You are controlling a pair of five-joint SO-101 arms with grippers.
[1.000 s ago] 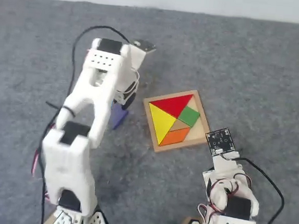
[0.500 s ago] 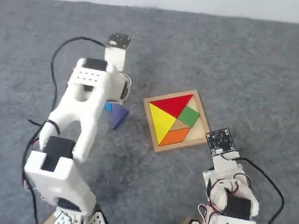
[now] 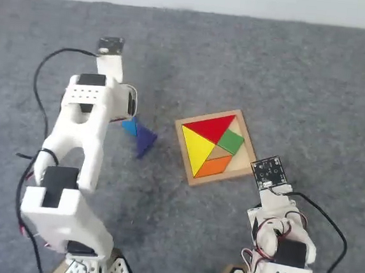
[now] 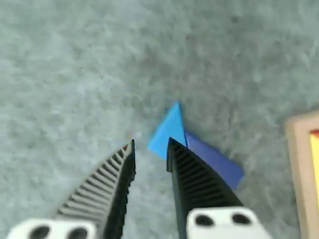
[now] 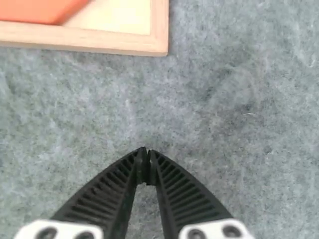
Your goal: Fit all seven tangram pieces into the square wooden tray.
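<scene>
The square wooden tray [image 3: 246, 134] lies right of centre and holds a red triangle [image 3: 210, 126], a yellow triangle [image 3: 195, 149], a green square [image 3: 231, 141] and an orange piece [image 3: 214, 167]. On the carpet to its left lie a light blue triangle [image 3: 129, 126] and, touching it, a dark blue piece [image 3: 145, 139]. My left gripper [image 4: 150, 144] hovers open just short of the light blue triangle [image 4: 167, 130], with nothing between its fingers; the dark blue piece [image 4: 215, 160] lies beyond. My right gripper [image 5: 143, 152] is shut over bare carpet near the tray's corner [image 5: 158, 49].
The left arm [image 3: 81, 127] stretches up the left side of the grey carpet. The right arm [image 3: 279, 237] stands at the lower right, just below the tray. A pale wall runs along the far edge.
The left arm has swung to the left, away from the tray, uncovering the light blue triangle beside the dark blue piece. The right arm has stayed still.
</scene>
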